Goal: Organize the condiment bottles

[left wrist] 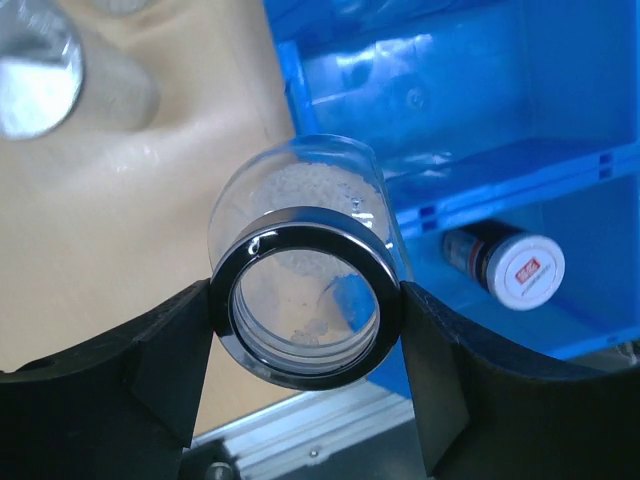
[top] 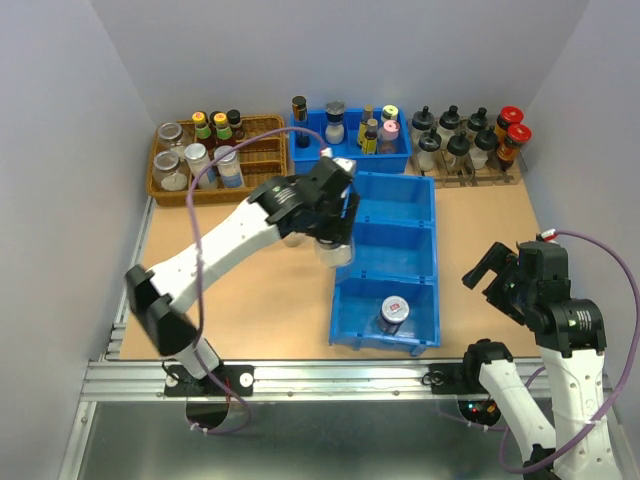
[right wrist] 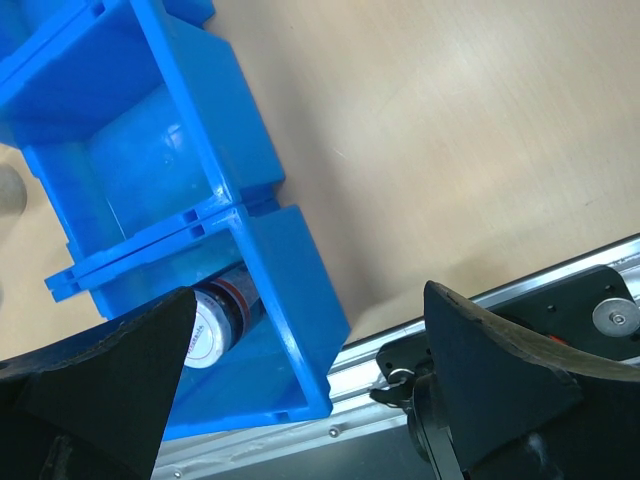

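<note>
My left gripper [top: 330,228] is shut on a clear glass jar [top: 335,253] with a silver rim, and holds it above the table at the left edge of the blue bins. In the left wrist view the fingers [left wrist: 160,360] clamp the jar [left wrist: 300,200] by its rim; white grains lie inside. A darker jar with a red-and-white lid [top: 392,313] stands in the nearest bin compartment and shows in both wrist views [left wrist: 520,268] [right wrist: 212,325]. Another silver-topped jar [left wrist: 35,70] stands on the table, blurred. My right gripper [top: 492,272] is open and empty, right of the bins [right wrist: 310,295].
A row of three blue bins [top: 415,255] runs down the middle. A wicker basket [top: 262,160] at the back left holds clear jars and colourful-capped bottles. A blue bin [top: 350,158] with bottles and a rack [top: 470,150] of black- and red-capped bottles stand at the back.
</note>
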`<state>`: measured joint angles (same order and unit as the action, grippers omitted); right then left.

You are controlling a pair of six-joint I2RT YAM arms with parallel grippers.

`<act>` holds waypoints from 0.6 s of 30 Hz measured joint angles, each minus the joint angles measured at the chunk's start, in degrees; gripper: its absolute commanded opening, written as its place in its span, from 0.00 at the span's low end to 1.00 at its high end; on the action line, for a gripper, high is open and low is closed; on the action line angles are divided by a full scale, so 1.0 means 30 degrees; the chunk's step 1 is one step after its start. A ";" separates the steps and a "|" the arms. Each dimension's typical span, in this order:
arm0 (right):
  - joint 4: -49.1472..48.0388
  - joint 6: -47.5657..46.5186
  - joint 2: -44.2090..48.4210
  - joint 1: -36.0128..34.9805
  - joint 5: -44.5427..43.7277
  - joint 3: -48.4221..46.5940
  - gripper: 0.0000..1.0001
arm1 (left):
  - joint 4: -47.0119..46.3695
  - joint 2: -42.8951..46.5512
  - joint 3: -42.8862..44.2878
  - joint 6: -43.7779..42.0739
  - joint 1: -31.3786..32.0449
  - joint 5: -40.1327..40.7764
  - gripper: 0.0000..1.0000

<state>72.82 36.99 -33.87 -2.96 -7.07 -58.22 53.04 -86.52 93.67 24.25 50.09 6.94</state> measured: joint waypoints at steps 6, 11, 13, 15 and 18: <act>0.0015 0.0182 0.0015 0.0000 -0.0291 -0.0015 1.00 | -0.0415 -0.6441 0.5180 -0.1341 0.0845 0.0707 0.00; 0.0022 0.0284 0.0051 0.0000 -0.0525 -0.0029 1.00 | -0.0182 -1.0047 0.7810 -0.2113 0.1399 0.0707 0.00; 0.0029 0.0321 0.0066 0.0000 -0.0576 -0.0029 1.00 | -0.0058 -1.1234 0.8641 -0.2375 0.1676 0.0546 0.00; 0.0029 0.0328 0.0124 0.0000 -0.0634 -0.0029 1.00 | -0.0036 -1.1985 0.9180 -0.2506 0.1916 0.0408 0.00; 0.0036 0.0335 0.0321 0.0000 -0.0670 -0.0022 1.00 | -0.0007 -1.2801 0.9981 -0.2543 0.2208 0.0182 0.00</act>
<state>72.93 38.00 -32.91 -2.96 -9.08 -58.28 53.01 -124.92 123.61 16.62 56.71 7.49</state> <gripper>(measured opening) 0.998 0.778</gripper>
